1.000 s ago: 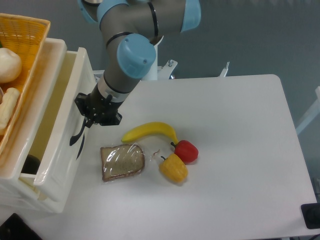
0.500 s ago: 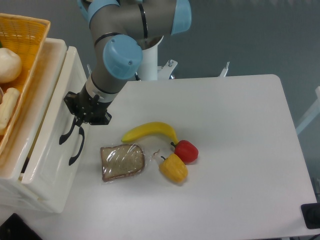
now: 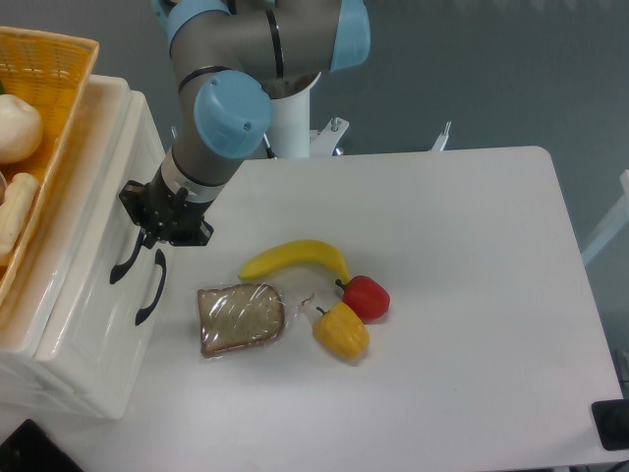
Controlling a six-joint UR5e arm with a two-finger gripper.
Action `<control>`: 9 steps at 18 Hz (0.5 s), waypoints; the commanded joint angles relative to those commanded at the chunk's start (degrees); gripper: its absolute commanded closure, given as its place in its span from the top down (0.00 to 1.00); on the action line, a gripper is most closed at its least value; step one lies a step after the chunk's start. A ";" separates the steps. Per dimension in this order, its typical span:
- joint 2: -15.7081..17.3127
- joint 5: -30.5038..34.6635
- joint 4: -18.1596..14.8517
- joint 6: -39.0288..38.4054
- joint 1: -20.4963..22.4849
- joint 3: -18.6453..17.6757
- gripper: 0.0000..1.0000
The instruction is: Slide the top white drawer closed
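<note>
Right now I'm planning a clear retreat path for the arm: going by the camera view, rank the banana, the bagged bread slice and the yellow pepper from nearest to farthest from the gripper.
1. Bagged bread slice, below and right of the gripper.
2. Banana, to the right, almost as near.
3. Yellow pepper, farthest, beside the red pepper.

- No text, label, brand, number or sign can be read anywhere in the camera view.
- The glossy front of the top white drawer (image 3: 98, 285) is plain, with no lettering.
- The wrapped slice of bread (image 3: 241, 317) shows no printed label on its clear wrap.
- The robot arm's grey and blue housings (image 3: 231, 110) bear no legible marking.
- The tabletop (image 3: 462, 295) is blank white.
</note>
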 joint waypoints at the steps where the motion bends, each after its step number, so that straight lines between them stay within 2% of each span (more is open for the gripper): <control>1: -0.09 0.09 0.00 0.00 0.09 0.17 0.00; 3: -0.26 0.18 0.09 0.09 0.79 0.44 0.12; 7: -0.35 0.35 0.35 0.70 3.86 1.31 0.55; 8: -0.35 0.44 0.35 0.70 4.56 1.49 0.73; 9: -0.44 0.70 0.44 0.70 5.53 1.58 1.00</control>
